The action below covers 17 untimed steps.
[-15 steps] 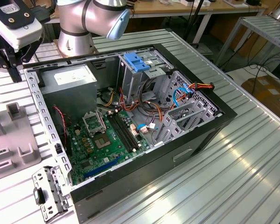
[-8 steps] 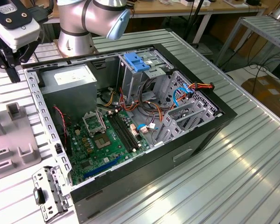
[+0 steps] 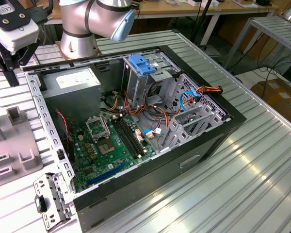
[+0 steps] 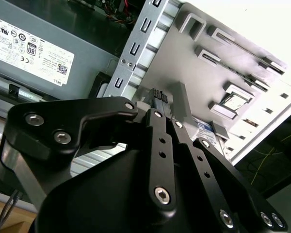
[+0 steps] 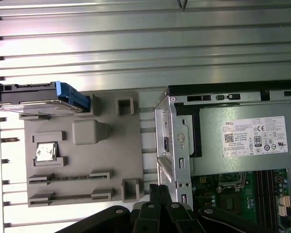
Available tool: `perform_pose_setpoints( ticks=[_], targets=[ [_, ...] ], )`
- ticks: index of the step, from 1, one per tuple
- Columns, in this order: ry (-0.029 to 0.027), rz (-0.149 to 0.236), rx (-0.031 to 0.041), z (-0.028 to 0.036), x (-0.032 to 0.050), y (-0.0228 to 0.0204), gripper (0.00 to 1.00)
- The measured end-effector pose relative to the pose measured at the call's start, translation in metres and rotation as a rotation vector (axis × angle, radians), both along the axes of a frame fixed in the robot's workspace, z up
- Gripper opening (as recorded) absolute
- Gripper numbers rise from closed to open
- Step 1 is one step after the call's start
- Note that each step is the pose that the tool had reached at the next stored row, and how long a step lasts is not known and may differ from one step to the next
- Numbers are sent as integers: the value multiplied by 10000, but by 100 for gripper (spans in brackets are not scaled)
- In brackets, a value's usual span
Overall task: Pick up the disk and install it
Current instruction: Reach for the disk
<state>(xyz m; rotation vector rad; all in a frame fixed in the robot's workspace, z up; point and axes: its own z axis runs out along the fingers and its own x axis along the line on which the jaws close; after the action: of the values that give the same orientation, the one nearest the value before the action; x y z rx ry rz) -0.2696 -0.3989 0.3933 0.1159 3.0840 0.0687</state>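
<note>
The disk (image 5: 36, 97) is a silver drive with blue side rails, standing on its edge in a slot at one end of the grey fixture plate (image 5: 82, 160). My gripper (image 5: 159, 189) hangs above the fixture's edge beside the computer case wall, well away from the disk. Its black fingers (image 4: 155, 97) lie together with nothing between them. In the exterior view my gripper (image 3: 10, 77) is at the far left, over the grey fixture plate (image 3: 17, 150).
The open computer case (image 3: 203, 141) lies on the ribbed metal table, with the motherboard (image 3: 111, 145), a grey power supply (image 3: 72, 85) and a bare light-blue bracket (image 3: 143, 65) on the drive cage. A small chip (image 5: 45, 151) rests in the fixture.
</note>
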Motion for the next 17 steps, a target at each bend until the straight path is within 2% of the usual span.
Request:
perform_pose_setpoints(
  ticks=[17],
  targets=[
    [1,-1,0,0,-74,0,11]
  ],
)
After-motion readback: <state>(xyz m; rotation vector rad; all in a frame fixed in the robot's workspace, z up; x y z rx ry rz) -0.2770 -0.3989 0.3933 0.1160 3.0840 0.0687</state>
